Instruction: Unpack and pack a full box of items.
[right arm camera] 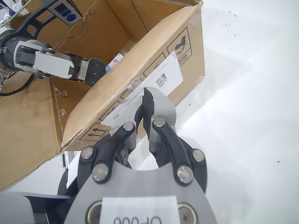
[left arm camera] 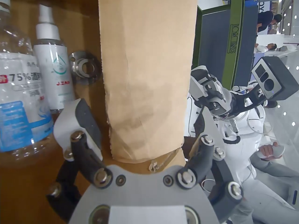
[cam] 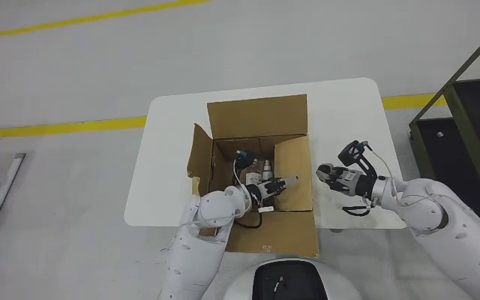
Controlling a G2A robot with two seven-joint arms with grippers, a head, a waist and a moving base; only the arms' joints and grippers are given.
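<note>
An open cardboard box [cam: 259, 116] stands in the middle of the white table [cam: 345, 112]. Inside it lie a clear labelled bottle [left arm camera: 16, 82], a white spray bottle [left arm camera: 52, 64] and a metal flange [left arm camera: 84, 66]. My left gripper [left arm camera: 144, 117] is open, with one finger inside the box and the other outside, straddling the box's right-hand flap [left arm camera: 147, 59]. It also shows at the flap's near end from above [cam: 279, 184]. My right gripper [right arm camera: 146, 103] is shut on nothing, close beside the box's outer wall [right arm camera: 163, 66] on the table [cam: 328, 174].
A green metal cart [cam: 450, 127] stands off the table's right edge. Three of the box's flaps are spread open, the near one [cam: 274, 232] overhanging the table's front edge; the right-hand one leans in over the opening. Bare table lies to the right of the box.
</note>
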